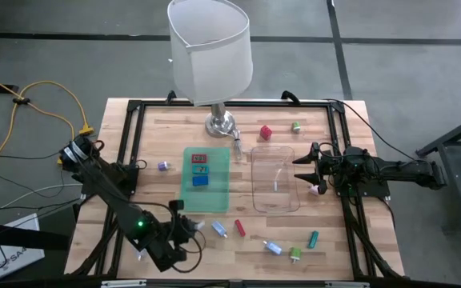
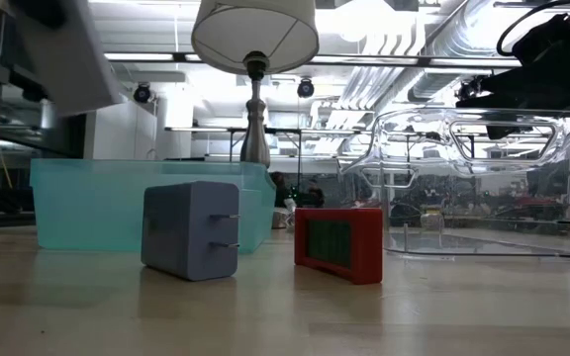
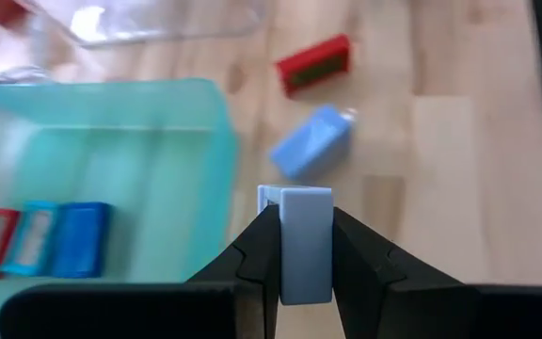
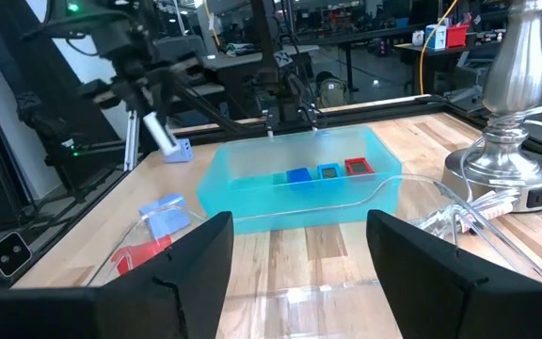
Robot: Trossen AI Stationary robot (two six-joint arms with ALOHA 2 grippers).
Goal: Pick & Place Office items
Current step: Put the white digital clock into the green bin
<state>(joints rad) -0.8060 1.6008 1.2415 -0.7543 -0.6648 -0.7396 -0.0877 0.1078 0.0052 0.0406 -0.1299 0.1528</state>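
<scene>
Left pincer (image 3: 304, 247) is clamped tight on a pale blue block (image 3: 305, 243) — fingers pressed against both its sides, the piece standing upright between them, held above the bare wood of the worktop (image 1: 338, 240) near the front edge. From the right wrist view that same block (image 4: 161, 133) hangs in the air off to the side of the teal tray (image 4: 294, 193), clear of it. Inside the tray sit three flat pieces in a row — a red one (image 1: 199, 158), a teal one (image 1: 201, 169) and a blue one (image 1: 201, 181) — side by side. Just off the tray's front corner lies a light blue plug-shaped piece (image 1: 218, 230) with a red rectangle (image 1: 239, 228) right beside it. Further along the front edge: another light blue piece (image 1: 273, 248), a green one (image 1: 295, 254) and a teal stick (image 1: 314, 238). A small purple piece (image 1: 162, 166) sits left of the tray; a red cube (image 1: 266, 132) and a green piece (image 1: 295, 126) are up near the lamp (image 1: 212, 56). The clear tray (image 1: 275, 180) lies between the teal tray and the right arm. Right pincer (image 1: 301, 166) hangs at the clear tray's right edge, fingers spread wide, gripping nothing; a pink piece (image 1: 320, 190) sits just below it.
</scene>
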